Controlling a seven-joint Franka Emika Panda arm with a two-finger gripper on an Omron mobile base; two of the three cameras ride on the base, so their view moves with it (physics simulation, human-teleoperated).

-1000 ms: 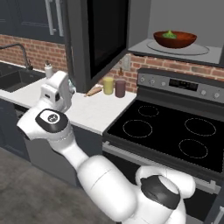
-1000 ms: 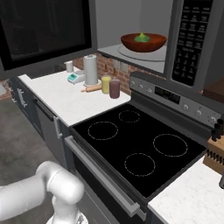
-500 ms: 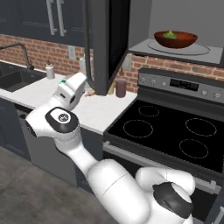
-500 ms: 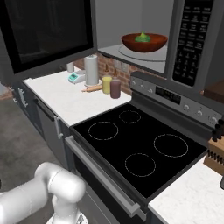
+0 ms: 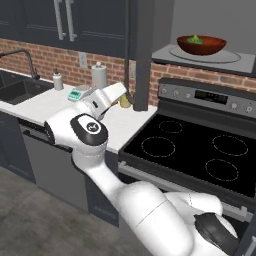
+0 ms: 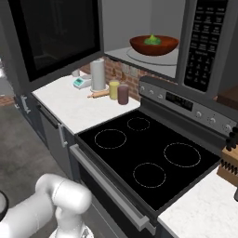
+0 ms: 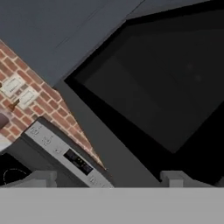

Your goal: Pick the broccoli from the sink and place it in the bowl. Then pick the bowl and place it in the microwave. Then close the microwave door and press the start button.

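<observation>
You have the bowl [image 6: 154, 45] sitting inside the microwave [image 6: 204, 42] on its round plate, with the broccoli [image 6: 152, 40] resting in it. In the right base view the bowl is at about one o'clock, and the microwave door [image 6: 56, 37] stands swung out at ten o'clock. Your gripper [image 7: 109, 177] has its fingers spread wide with nothing between them, facing the door's dark glass. In the left base view the sink [image 5: 17, 89] lies at nine o'clock, and the stove [image 5: 192, 150] at three o'clock.
</observation>
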